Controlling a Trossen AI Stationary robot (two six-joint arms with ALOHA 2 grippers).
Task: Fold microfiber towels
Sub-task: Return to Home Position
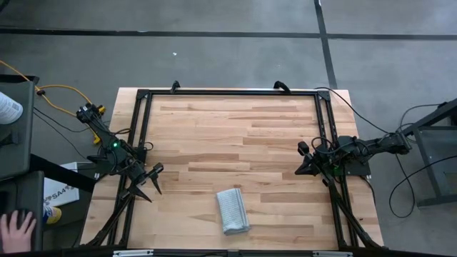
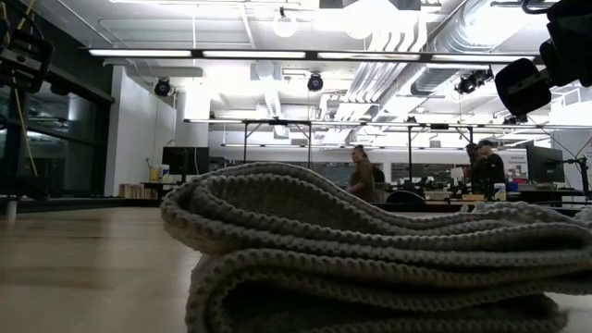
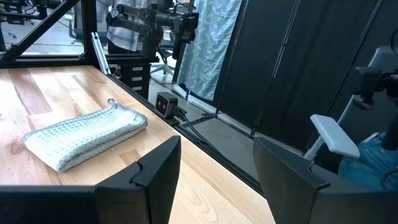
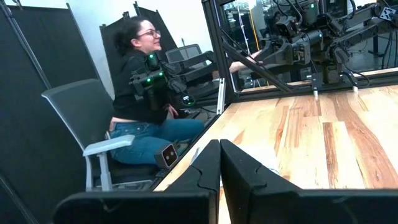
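Note:
The light grey microfiber towel (image 1: 233,210) lies folded into a narrow, thick stack on the wooden table (image 1: 235,135), near its front edge, a little right of the middle. It fills the low view (image 2: 370,250) and shows in the left wrist view (image 3: 84,134). My left gripper (image 1: 146,182) is open at the table's left edge, level, apart from the towel; its fingers (image 3: 155,174) have nothing between them. My right gripper (image 1: 303,163) is shut at the table's right edge, its fingers (image 4: 217,168) together and touching nothing.
A black frame (image 1: 143,128) runs along the table's left, far and right sides. A person sits on a chair (image 4: 93,118) beside the table. A hand (image 1: 16,230) shows at the lower left, off the table. The wood around the towel is bare.

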